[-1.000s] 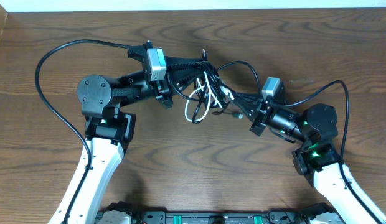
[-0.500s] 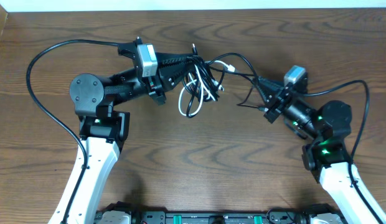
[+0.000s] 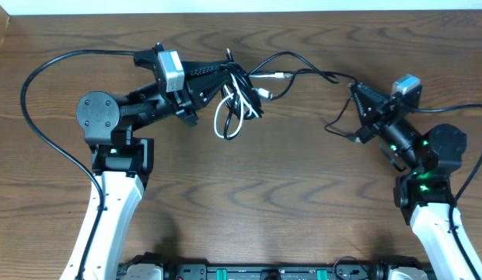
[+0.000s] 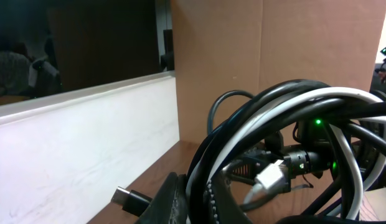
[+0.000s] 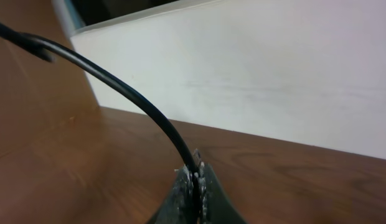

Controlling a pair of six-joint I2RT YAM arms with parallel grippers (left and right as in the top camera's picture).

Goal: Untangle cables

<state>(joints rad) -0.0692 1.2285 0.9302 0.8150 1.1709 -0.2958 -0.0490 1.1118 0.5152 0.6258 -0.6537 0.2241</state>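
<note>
Overhead, drawn out between two arms: the cables, a knot of black cords and one white cord, hanging in loops just below the left hand. Clamped shut on that bundle, the left hand, with coils crowding its wrist view and a small plug poking out beside the fingers.

Off to the right, well apart from the knot: the right hand, pinched closed on a single black strand. Line of the strand: roughly left to right along the bench's width, arcing from the knot toward the far edge, then dipping into the right hand. A loose tail curling just beside that hand.

Nearer the tangle by far: the left arm, in contact with it. Linked to it only through the strand: the right arm. Next move probably more drawing outward to the right, with some risk of cinching the knot instead of freeing it.

Underneath, a dark wood-grain bench. Behind, a white wall and a brown board standing at the corner.
</note>
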